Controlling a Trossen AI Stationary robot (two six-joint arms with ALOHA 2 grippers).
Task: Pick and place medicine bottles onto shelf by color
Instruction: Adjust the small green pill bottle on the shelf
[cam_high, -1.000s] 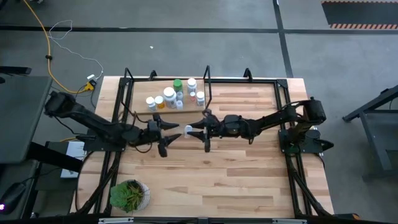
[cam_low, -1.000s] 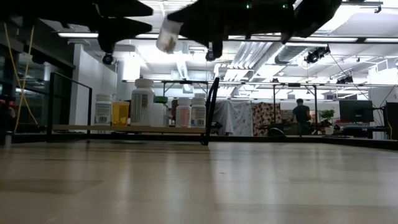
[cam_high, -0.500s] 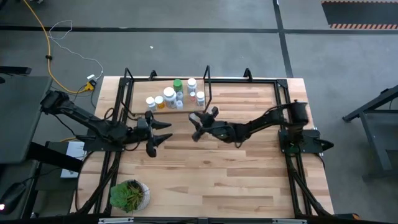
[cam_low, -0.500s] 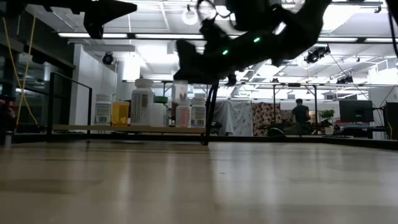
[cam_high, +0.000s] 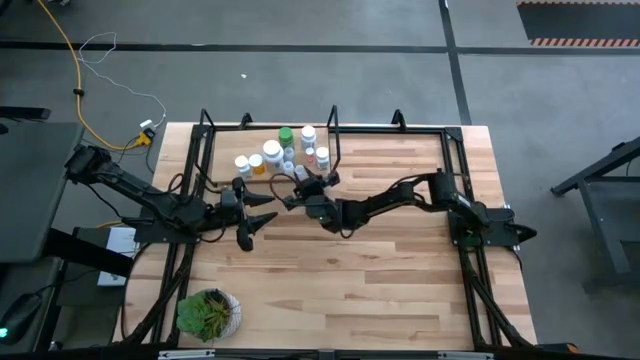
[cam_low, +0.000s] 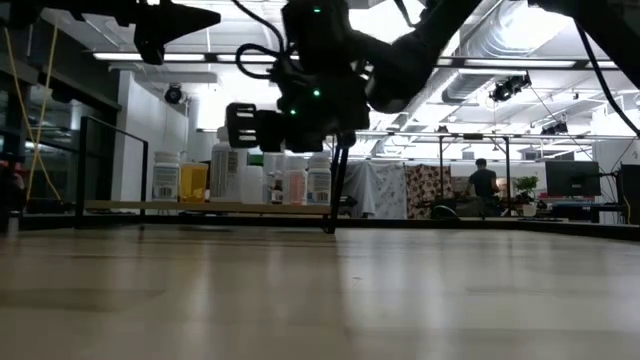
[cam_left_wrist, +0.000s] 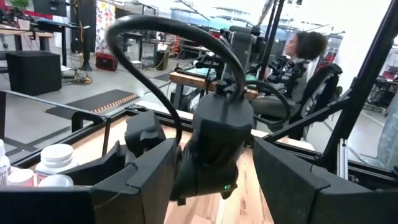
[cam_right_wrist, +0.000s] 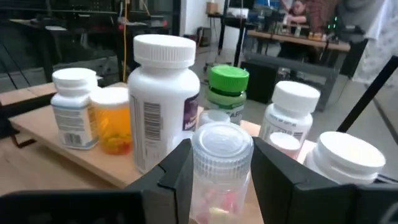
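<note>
No legible text, brand or number anywhere. Only a barcode on the label of the large white bottle (cam_right_wrist: 163, 99), centre-left of the right wrist view, digits unreadable. Faint print lines on the small white bottle (cam_right_wrist: 72, 109) at far left, too blurred to read.

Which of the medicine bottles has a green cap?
The green-capped bottle standing on the shelf behind the large white bottle. The other caps visible are white or clear, including the small clear bottle in the right gripper.

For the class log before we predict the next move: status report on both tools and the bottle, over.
Right tool shut on clear bottle, at shelf front edge. Left tool open, empty, waiting left of it. Shelf crowded: large white bottle, green-capped bottle directly ahead.
</note>
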